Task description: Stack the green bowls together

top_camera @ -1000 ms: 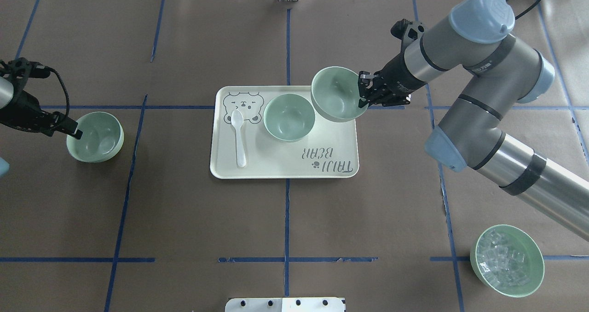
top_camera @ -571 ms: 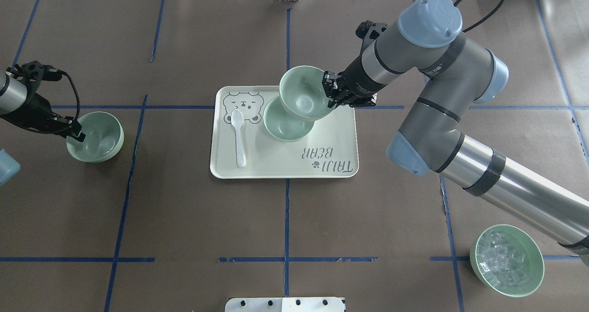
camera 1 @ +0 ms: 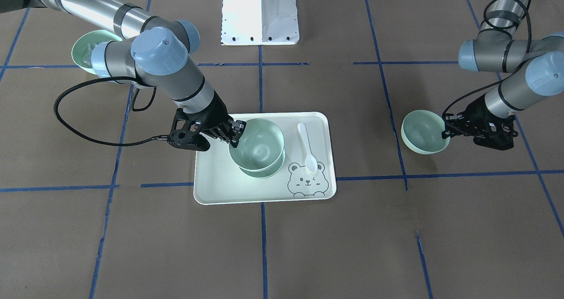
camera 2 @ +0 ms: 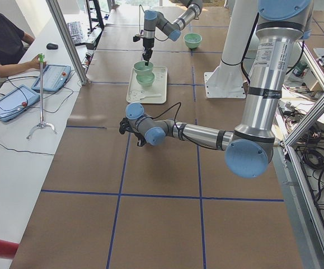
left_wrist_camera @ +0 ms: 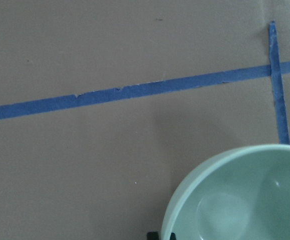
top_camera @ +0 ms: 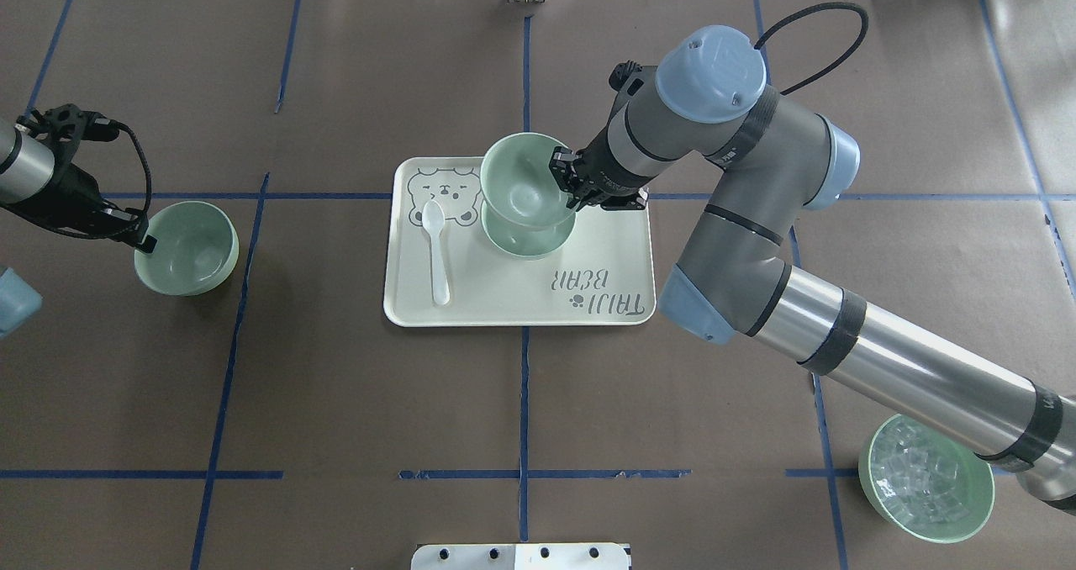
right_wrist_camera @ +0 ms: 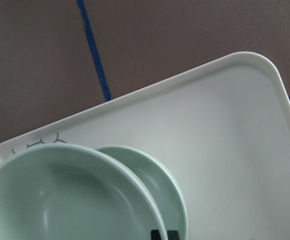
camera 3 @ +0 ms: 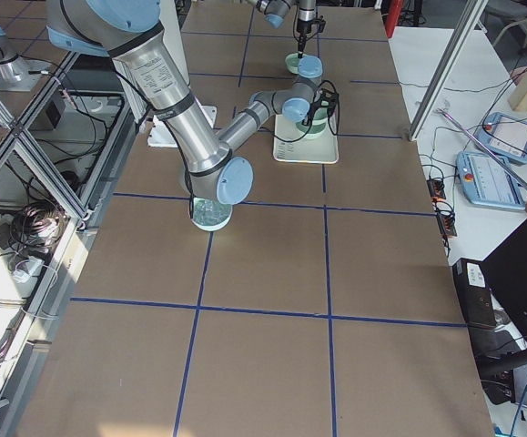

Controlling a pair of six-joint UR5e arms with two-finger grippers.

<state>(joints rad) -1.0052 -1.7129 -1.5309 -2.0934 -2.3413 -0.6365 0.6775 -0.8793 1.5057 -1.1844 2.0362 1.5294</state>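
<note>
My right gripper [top_camera: 565, 185] is shut on the rim of a pale green bowl [top_camera: 521, 179]. It holds this bowl just above, and partly nested over, a second green bowl [top_camera: 531, 240] on the tray. The right wrist view shows the held bowl [right_wrist_camera: 59, 200] overlapping the lower bowl [right_wrist_camera: 160, 185]. In the front view the right gripper [camera 1: 233, 136] grips the upper bowl [camera 1: 257, 147]. My left gripper [top_camera: 143, 242] is shut on the rim of the third green bowl [top_camera: 189, 246] at the far left. That bowl [camera 1: 423, 131] looks slightly tilted.
The pale bear-printed tray [top_camera: 504, 301] lies at the table's middle with a white spoon [top_camera: 437, 255] on its left part. A green bowl of clear ice-like cubes [top_camera: 925, 477] stands at the near right, under my right arm.
My right gripper has carried its bowl left from over the tray's far right corner to over the bowl on the tray. My left gripper and its bowl have shifted slightly right.
</note>
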